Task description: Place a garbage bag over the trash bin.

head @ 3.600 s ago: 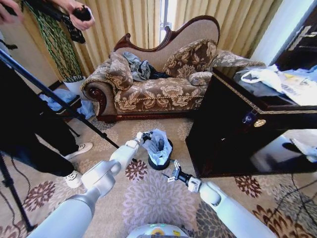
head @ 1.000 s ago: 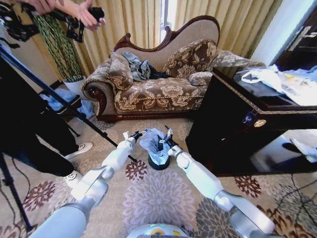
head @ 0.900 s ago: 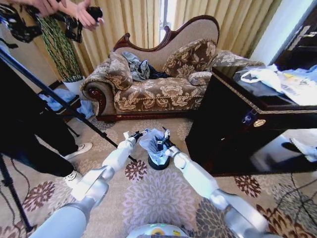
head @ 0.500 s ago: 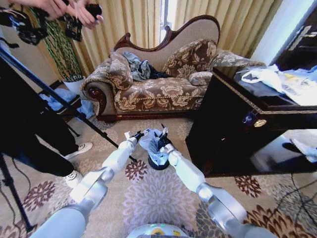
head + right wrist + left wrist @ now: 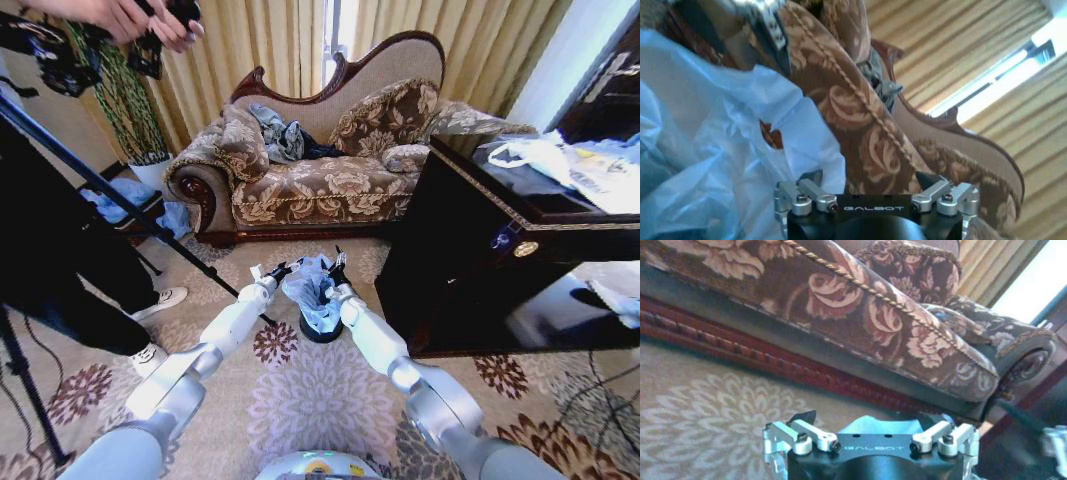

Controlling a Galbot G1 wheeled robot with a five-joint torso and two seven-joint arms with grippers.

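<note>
Both end effectors stand wide open at the garbage bag [image 5: 312, 285] on the trash bin [image 5: 322, 330]: left end effector [image 5: 283, 268], right end effector [image 5: 335, 268].

Your left gripper [image 5: 283, 268] flanks garbage bag [image 5: 312, 290] | right gripper [image 5: 335, 268] opposite | bag rumpled over trash bin [image 5: 322, 328] | carpet [image 5: 310, 400].

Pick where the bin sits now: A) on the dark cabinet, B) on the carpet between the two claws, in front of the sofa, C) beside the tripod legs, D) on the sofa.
B: in the head view the bin stands on the carpet with the bag bunched over its top, left claw and right claw on either side, sofa behind.
</note>
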